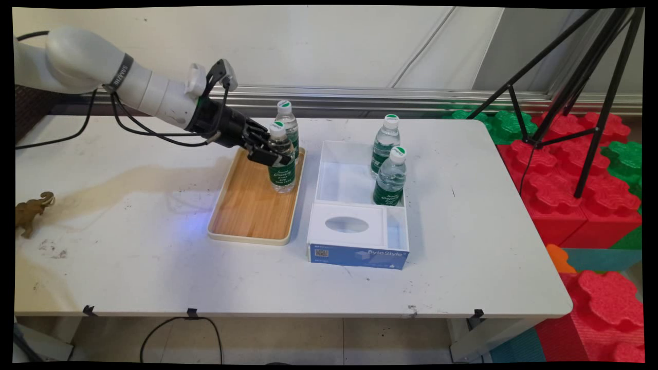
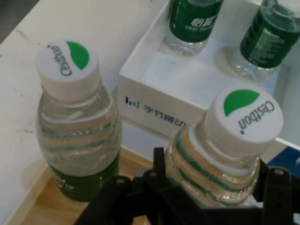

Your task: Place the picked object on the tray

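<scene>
On the wooden tray [image 1: 250, 205], at its far right corner, my gripper [image 1: 271, 152] is closed around a water bottle [image 1: 281, 163] whose white cap reads "Cestbon". Just behind it stands a second Cestbon bottle [image 1: 287, 122], and the white box [image 1: 343, 181] to the right, printed "ByteStyle", holds two more bottles [image 1: 389, 172].

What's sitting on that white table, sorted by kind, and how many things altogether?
Water bottles: 4, two on the wooden tray (one between the gripper's fingers, one behind it) and two in the white box (back, front)
Wooden tray: 1
White box: 1
Toy elephant: 1
Total: 7
</scene>
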### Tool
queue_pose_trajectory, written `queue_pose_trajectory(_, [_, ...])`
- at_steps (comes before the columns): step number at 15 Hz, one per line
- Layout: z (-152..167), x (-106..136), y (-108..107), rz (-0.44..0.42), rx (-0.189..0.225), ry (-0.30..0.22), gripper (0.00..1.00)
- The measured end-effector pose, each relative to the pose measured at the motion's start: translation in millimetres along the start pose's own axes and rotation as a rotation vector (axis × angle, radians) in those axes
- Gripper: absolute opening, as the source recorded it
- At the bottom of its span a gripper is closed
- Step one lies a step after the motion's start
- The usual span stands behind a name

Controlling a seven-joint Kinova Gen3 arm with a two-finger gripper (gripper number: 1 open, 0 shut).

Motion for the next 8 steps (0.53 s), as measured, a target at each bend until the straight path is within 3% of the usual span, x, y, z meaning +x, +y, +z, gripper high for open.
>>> queue_pose_trajectory(5, [4.1, -6.9, -3.3, 0.014, -0.003, -0.003, 0.0])
queue_pose_trajectory(6, [4.0, -8.0, -3.5, 0.019, -0.006, -0.004, 1.0])
queue_pose_trajectory(8, [1.3, -9.7, -2.9, 0.025, -0.013, -0.006, 1.0])
